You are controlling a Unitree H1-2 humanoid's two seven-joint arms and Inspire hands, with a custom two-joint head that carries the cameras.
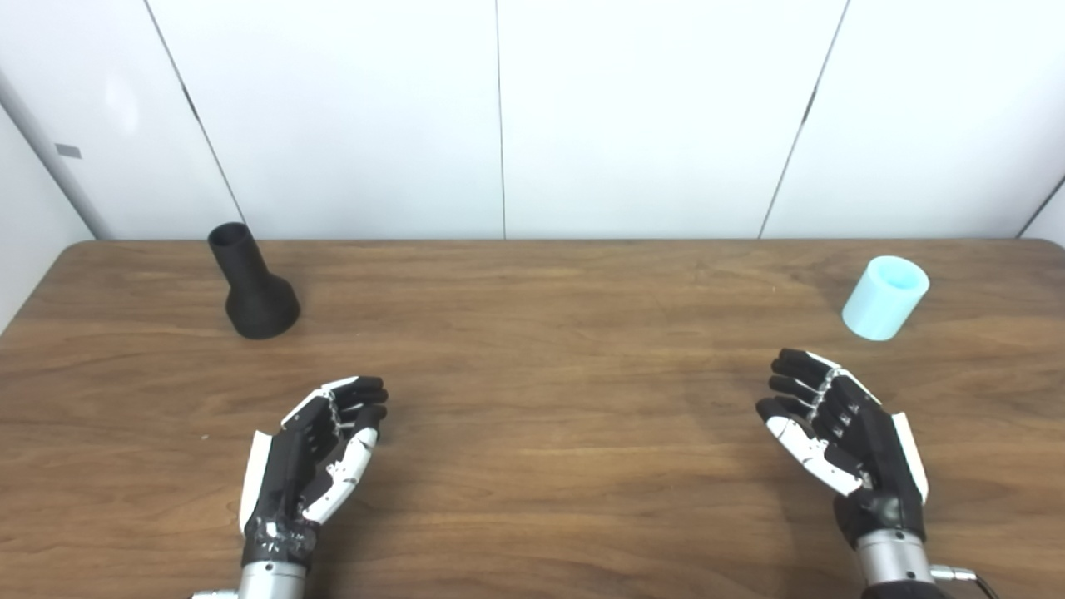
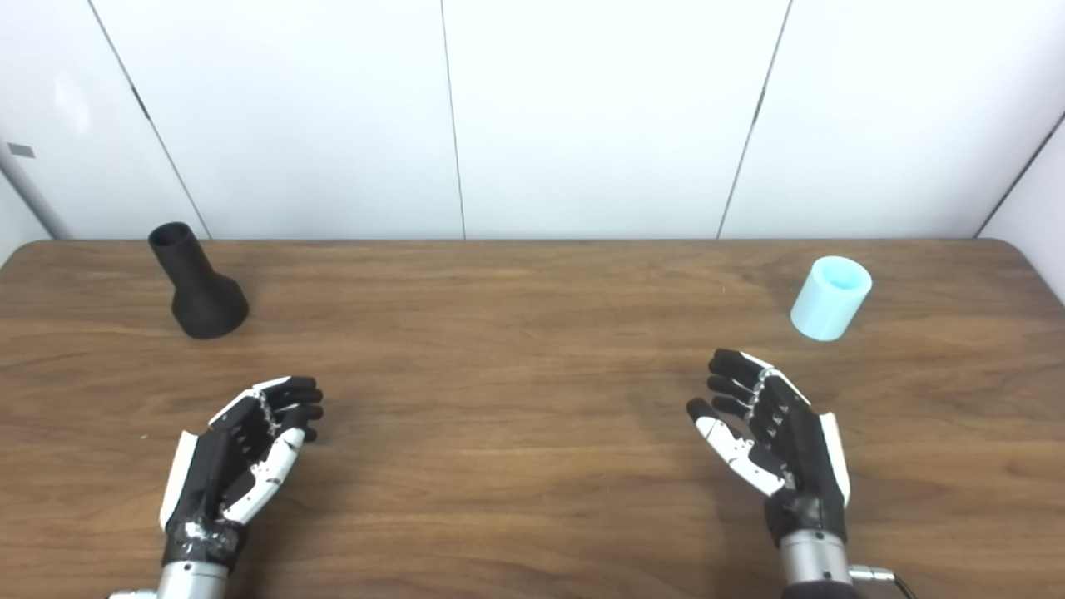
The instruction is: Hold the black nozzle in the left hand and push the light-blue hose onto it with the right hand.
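The black nozzle (image 1: 252,285) stands upright on its wide base at the back left of the wooden table (image 1: 532,399), narrow neck up. A short light-blue hose piece (image 1: 885,297) stands on end at the back right, open end up. My left hand (image 1: 320,453) hovers low over the table's front left, open, fingers apart and holding nothing, well short of the nozzle. On the front right, my right hand (image 1: 840,433) is likewise open and bare, with the hose a short way beyond it and to its right.
White wall panels (image 1: 499,116) rise directly behind the table's far edge. The table's rounded corners show at the back left and back right. Only wood grain lies between the two hands.
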